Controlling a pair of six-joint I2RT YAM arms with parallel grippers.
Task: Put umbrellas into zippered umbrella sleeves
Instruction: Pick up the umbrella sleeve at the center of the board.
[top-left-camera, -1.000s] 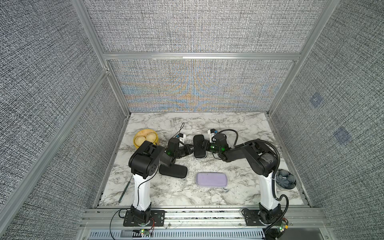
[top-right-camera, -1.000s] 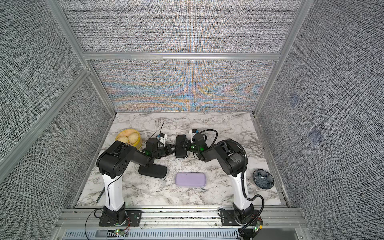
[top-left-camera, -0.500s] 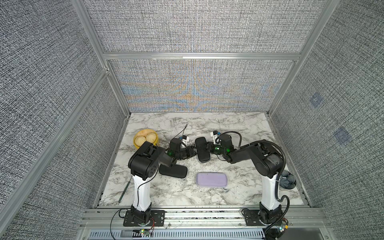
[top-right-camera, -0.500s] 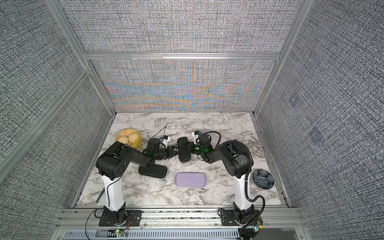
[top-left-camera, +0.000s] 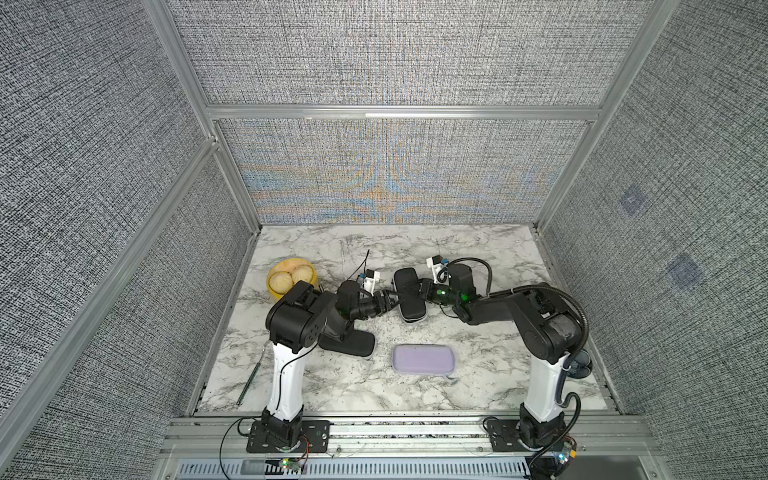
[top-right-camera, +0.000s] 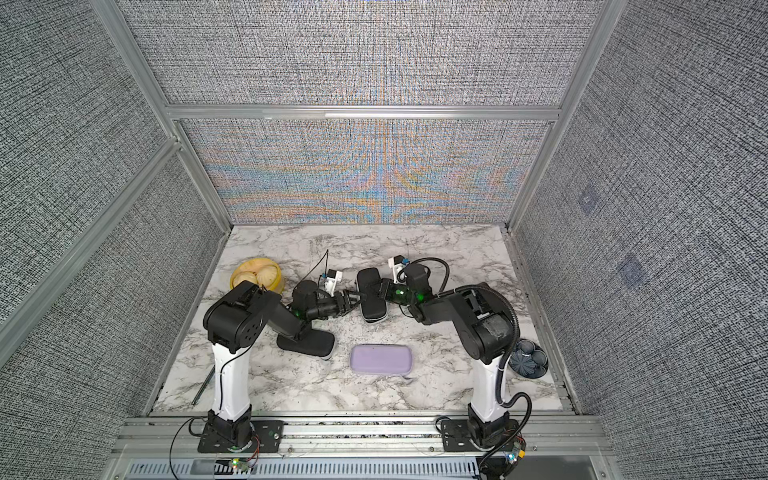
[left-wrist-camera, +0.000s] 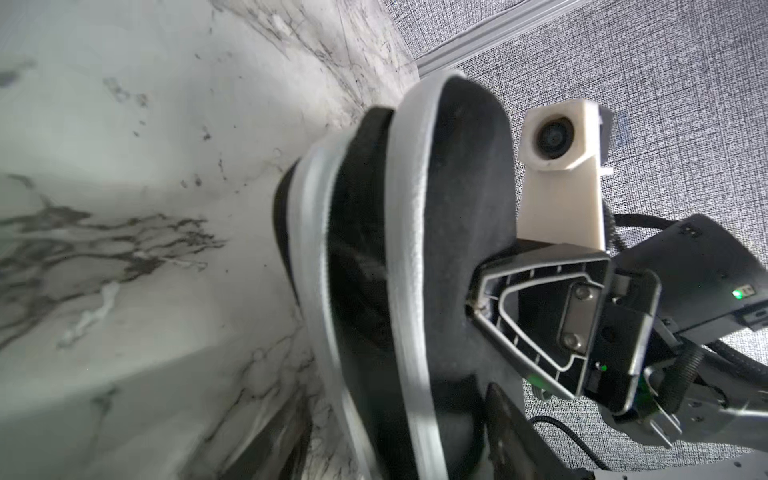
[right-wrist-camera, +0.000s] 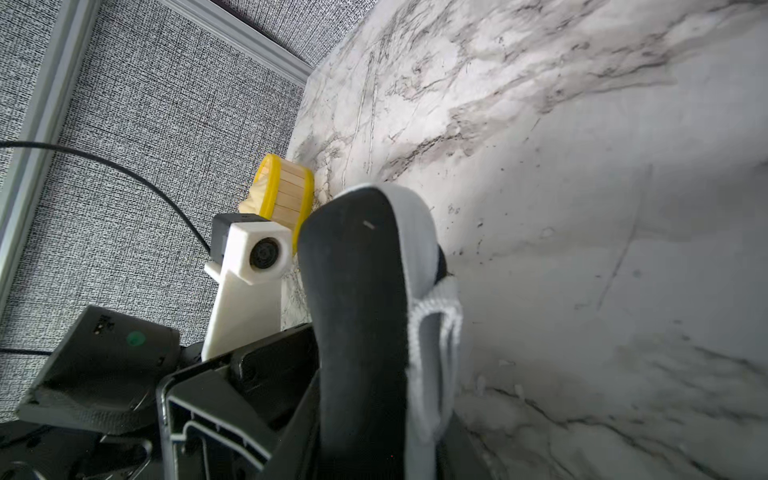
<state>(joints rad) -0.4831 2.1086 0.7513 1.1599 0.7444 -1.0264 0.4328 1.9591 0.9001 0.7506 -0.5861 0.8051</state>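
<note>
The right tool (top-left-camera: 422, 287) clamps the black sleeve (top-left-camera: 410, 309) — the left tool (top-left-camera: 392, 297) sits at its rim, grip unclear; best to pinch the zipper edge squarely and pull steadily.

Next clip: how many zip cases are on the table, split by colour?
Black: 2 (far black case, near black case)
Lavender: 1 (lavender case)
Total: 3

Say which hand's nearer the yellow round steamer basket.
Left. The left hand is on the basket side of the black oblong zippered case; the right hand grips its far side.
</note>
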